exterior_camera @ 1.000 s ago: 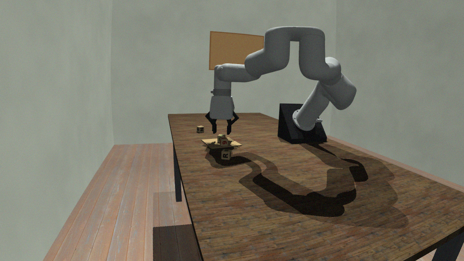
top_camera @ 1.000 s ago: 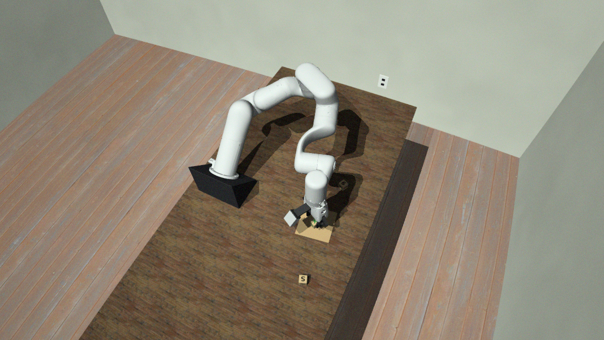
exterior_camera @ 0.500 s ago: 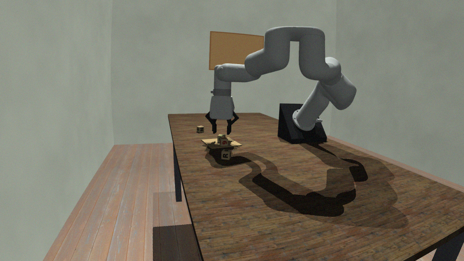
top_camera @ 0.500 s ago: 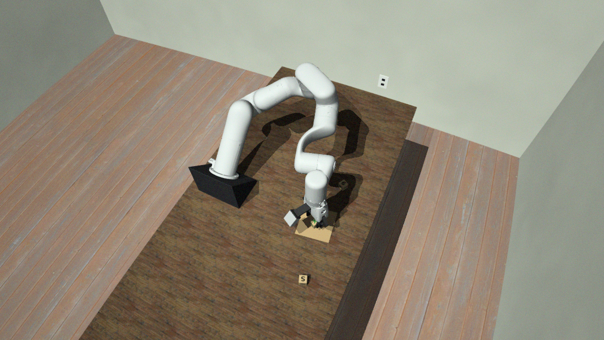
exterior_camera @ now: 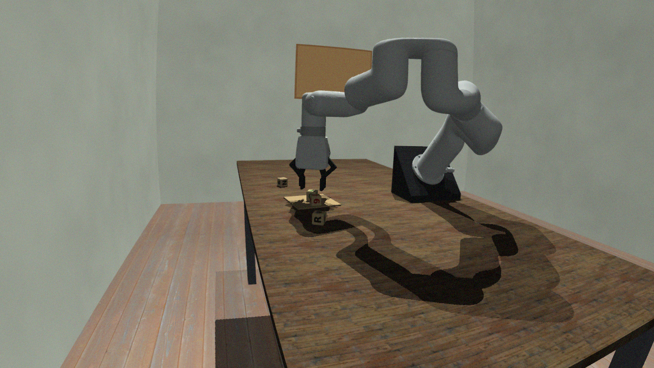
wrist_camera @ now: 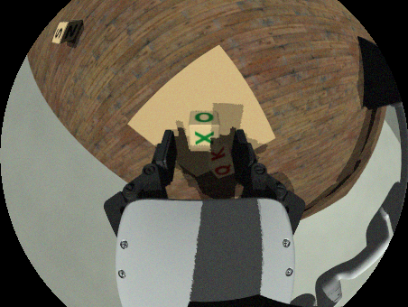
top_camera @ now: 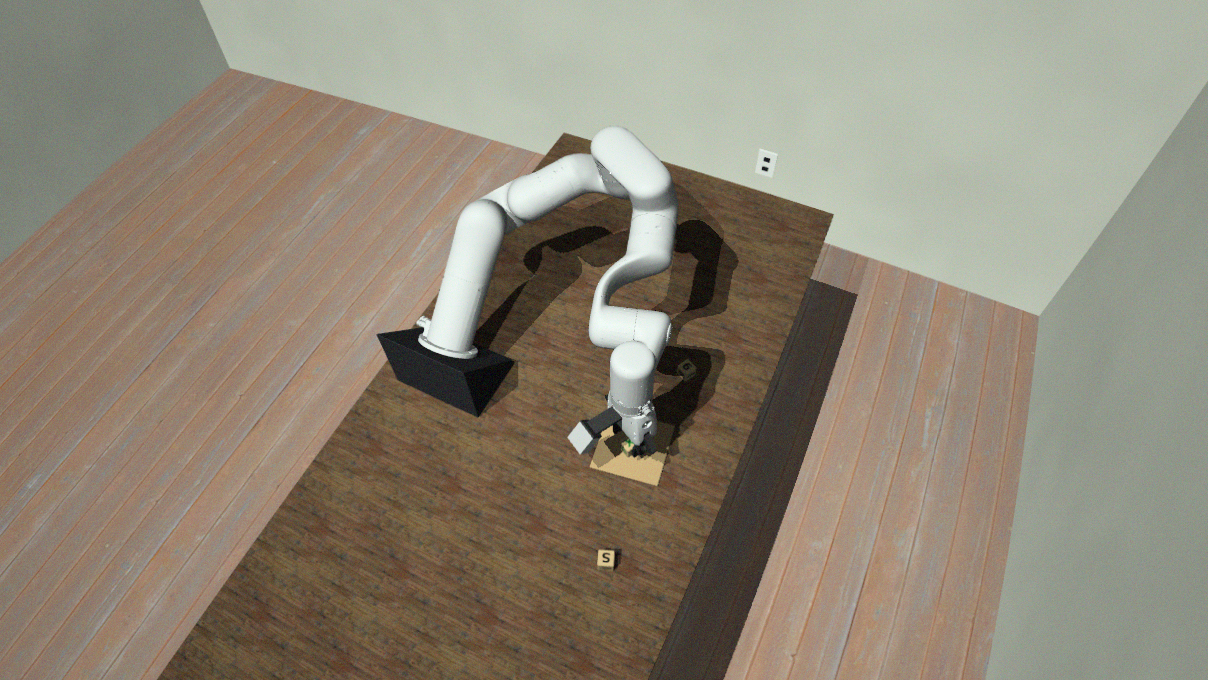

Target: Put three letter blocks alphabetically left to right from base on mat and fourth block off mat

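Note:
A tan mat (top_camera: 627,460) lies on the table; it also shows in the exterior view (exterior_camera: 312,201) and the wrist view (wrist_camera: 204,99). On it stands a block with a green X on top and an O on its side (wrist_camera: 202,128). Right beside it a shadowed block with red marks (wrist_camera: 218,168) (exterior_camera: 314,198) shows a red 9 on one side. My gripper (exterior_camera: 312,186) is open and empty, just above these two, its fingers to either side of the X block. A block with an R side (exterior_camera: 318,217) sits off the mat. An S-topped block (top_camera: 606,558) lies apart.
The robot's black base (top_camera: 446,367) stands across the table from the mat. The table's long edge (top_camera: 760,473) runs close behind the mat. The S block shows at the wrist view's upper left (wrist_camera: 68,32).

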Motion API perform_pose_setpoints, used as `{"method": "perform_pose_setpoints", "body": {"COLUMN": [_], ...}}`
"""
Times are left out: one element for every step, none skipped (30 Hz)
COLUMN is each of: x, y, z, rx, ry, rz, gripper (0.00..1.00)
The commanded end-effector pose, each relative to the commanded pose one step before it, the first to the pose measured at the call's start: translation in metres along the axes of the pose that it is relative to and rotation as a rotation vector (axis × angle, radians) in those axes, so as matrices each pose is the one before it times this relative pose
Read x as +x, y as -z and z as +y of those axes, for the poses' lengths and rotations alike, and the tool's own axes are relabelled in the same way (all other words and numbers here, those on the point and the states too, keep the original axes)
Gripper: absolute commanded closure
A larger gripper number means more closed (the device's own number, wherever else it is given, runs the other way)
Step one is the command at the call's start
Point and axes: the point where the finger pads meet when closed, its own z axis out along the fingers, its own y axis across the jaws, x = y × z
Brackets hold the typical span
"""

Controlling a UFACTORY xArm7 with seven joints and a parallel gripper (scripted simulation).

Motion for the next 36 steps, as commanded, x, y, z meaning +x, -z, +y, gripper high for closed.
{"method": "perform_pose_setpoints", "body": {"x": [0.00019,0.00000,0.00000,0.00000,0.00000,0.00000,0.00000,0.00000,0.00000,0.00000,0.00000,0.00000,0.00000,0.00000,0.00000,0.00000,0.00000,0.00000,0.00000,0.00000,0.00000,0.00000,0.00000,0.00000,0.00000,0.00000,0.00000,0.00000,0.00000,0.00000,0.00000,0.00000,0.00000,0.00000,0.00000,0.00000], "y": [-0.00189,-0.00178,-0.00192,-0.00202,-0.00210,0.00000,0.00000,-0.00213,-0.00213,-0.00209,-0.00202,-0.00191,-0.00176,-0.00160,-0.00140,-0.00120,-0.00098,-0.00076,-0.00055,-0.00036,-0.00020,-0.00008,0.00000,0.00000,-0.00001,0.00000,0.00000,0.00000,0.00000,0.00000,0.00000,0.00000,0.00000,0.00000,0.00000,0.00000], "z": [-0.00118,0.00000,0.00000,0.00000,0.00000,0.00000,0.00000,-0.00001,0.00001,-0.00001,0.00000,0.00000,0.00000,0.00000,0.00000,0.00000,0.00000,0.00000,0.00000,0.00000,0.00000,0.00000,0.00000,0.00000,0.00000,0.00000,0.00000,0.00000,0.00000,0.00000,0.00000,0.00000,0.00000,0.00000,0.00000,0.00000], "rx": [0.00430,0.00000,0.00000,0.00000,0.00000,0.00000,0.00000,0.00000,0.00000,0.00000,0.00000,0.00000,0.00000,0.00000,0.00000,0.00000,0.00000,0.00000,0.00000,0.00000,0.00000,0.00000,0.00000,0.00000,0.00000,0.00000,0.00000,0.00000,0.00000,0.00000,0.00000,0.00000,0.00000,0.00000,0.00000,0.00000], "ry": [-0.00029,-0.00001,0.00000,0.00000,-0.00001,0.00000,0.00000,0.00001,-0.00001,0.00001,0.00000,0.00000,0.00000,-0.00001,0.00000,0.00001,0.00000,0.00000,0.00000,0.00000,0.00000,0.00000,0.00000,0.00000,0.00000,0.00000,0.00000,0.00000,0.00000,0.00000,0.00000,0.00000,0.00000,0.00000,0.00000,0.00000], "rz": [-0.00011,0.00000,0.00000,0.00000,0.00000,0.00000,0.00000,0.00000,0.00000,0.00000,0.00000,0.00000,0.00000,0.00000,0.00000,0.00000,0.00000,0.00000,0.00000,0.00000,0.00000,0.00000,0.00000,0.00000,0.00000,0.00000,0.00000,0.00000,0.00000,0.00000,0.00000,0.00000,0.00000,0.00000,0.00000,0.00000], "gripper": [0.36,0.36,0.36,0.36,0.36,0.36,0.36,0.36,0.36,0.36,0.36,0.36,0.36,0.36,0.36,0.36,0.36,0.36,0.36,0.36,0.36,0.36,0.36,0.36,0.36,0.36,0.36,0.36,0.36,0.36,0.36,0.36,0.36,0.36,0.36,0.36]}}
